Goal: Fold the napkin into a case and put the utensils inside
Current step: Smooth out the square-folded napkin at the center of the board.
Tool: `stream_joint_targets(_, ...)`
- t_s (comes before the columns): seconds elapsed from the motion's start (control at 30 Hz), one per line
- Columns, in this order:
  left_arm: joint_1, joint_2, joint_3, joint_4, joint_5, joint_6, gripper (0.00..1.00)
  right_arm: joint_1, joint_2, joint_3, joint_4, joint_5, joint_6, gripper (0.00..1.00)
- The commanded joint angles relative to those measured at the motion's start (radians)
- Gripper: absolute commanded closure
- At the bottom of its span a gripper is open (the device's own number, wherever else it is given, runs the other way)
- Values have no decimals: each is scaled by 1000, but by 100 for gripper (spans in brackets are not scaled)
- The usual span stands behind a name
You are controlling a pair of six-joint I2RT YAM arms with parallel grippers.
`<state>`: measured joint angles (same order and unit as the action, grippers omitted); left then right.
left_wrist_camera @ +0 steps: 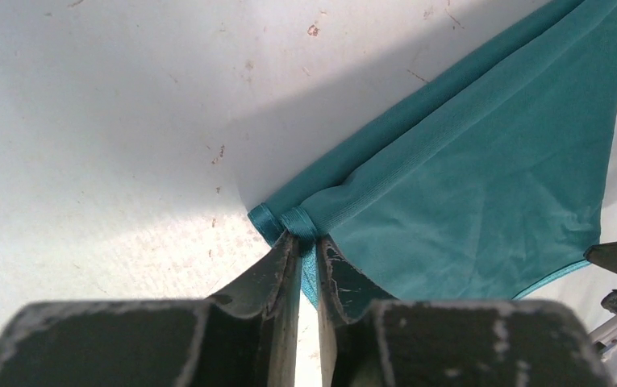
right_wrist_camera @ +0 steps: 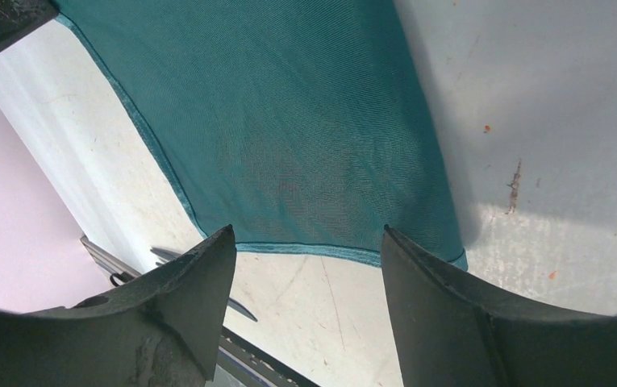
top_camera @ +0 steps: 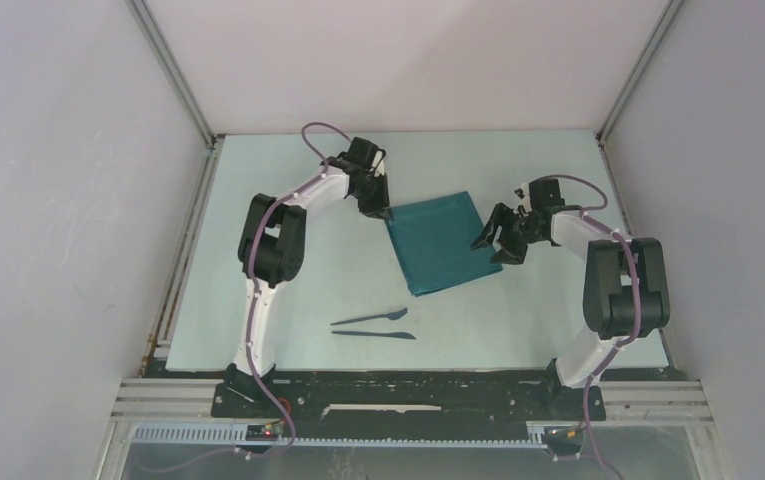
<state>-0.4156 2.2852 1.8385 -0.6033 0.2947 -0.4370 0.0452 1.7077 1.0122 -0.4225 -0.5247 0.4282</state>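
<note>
Left gripper (left_wrist_camera: 308, 246) is clamped on a corner of the folded dark teal-green cloth napkin (top_camera: 438, 245), while the right gripper (right_wrist_camera: 306, 242) hovers over its edge, jaws apart.

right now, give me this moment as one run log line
napkin: folded, on table | left claw: shut on napkin corner | right claw: open at napkin edge | utensils: on table, off napkin

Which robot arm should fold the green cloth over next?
Left, most likely. The left gripper is pinched shut on a corner of the napkin, so it could carry that corner across. The right gripper hangs open over the napkin's opposite edge and holds nothing.
</note>
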Motion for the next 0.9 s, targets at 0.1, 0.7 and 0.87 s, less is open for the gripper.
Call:
stream_joint_targets(0.1,1,-14,19,-4,32,-27,82,-13,5,-12,28,-8,9,26)
stream_joint_targets(0.7,1,-56,7,-57,2,-18,83,-88,48,-34,53,15,39,26)
stream_joint_targets(0.87,1,-90,6,-64,13,-19,81,-76,11,-29,44,15,31,26)
